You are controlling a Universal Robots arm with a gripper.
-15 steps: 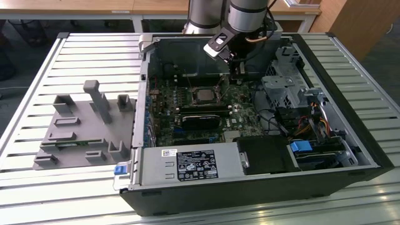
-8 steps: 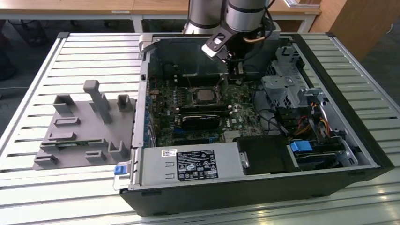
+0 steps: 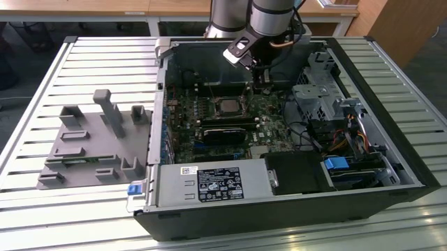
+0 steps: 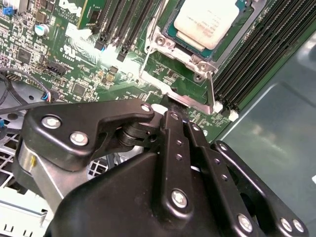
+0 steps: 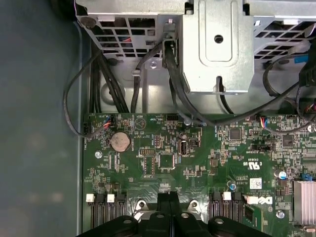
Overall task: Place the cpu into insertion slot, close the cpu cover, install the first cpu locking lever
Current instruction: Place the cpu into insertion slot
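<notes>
- Grey moulded fixture [image 3: 87, 144]: lies on the slatted table [image 3: 42, 78] at the exterior view's left, beside the open computer case [image 3: 279, 214].
- Motherboard [image 3: 209, 120]: green, lying flat inside the case at the centre of the frame.
- The cpu [image 3: 229, 106]: sits flat in the insertion slot [image 3: 215, 106], slightly left of centre in the exterior view. In the second wrist view the cpu [image 4: 207, 19] shows its pale metal top through the window of the cpu cover [image 4: 182, 53], which lies down around it.
- Locking lever [image 4: 212, 89]: a thin silvery rod running from a corner of the cover frame toward the fingertips.
- Gripper [image 3: 263, 86]: hangs from the arm just to the exterior view's right of the cpu, slightly higher in the frame and near it. In both wrist views the gripper [image 4: 168, 109] [image 5: 169, 196] has its fingers pressed together with no gap. The tips sit at the silvery edge of the socket frame, with the cpu just beyond them. Contact with the lever cannot be judged.
- Metal drive cage [image 3: 314, 97]: stands at the exterior view's right inside the case.
</notes>
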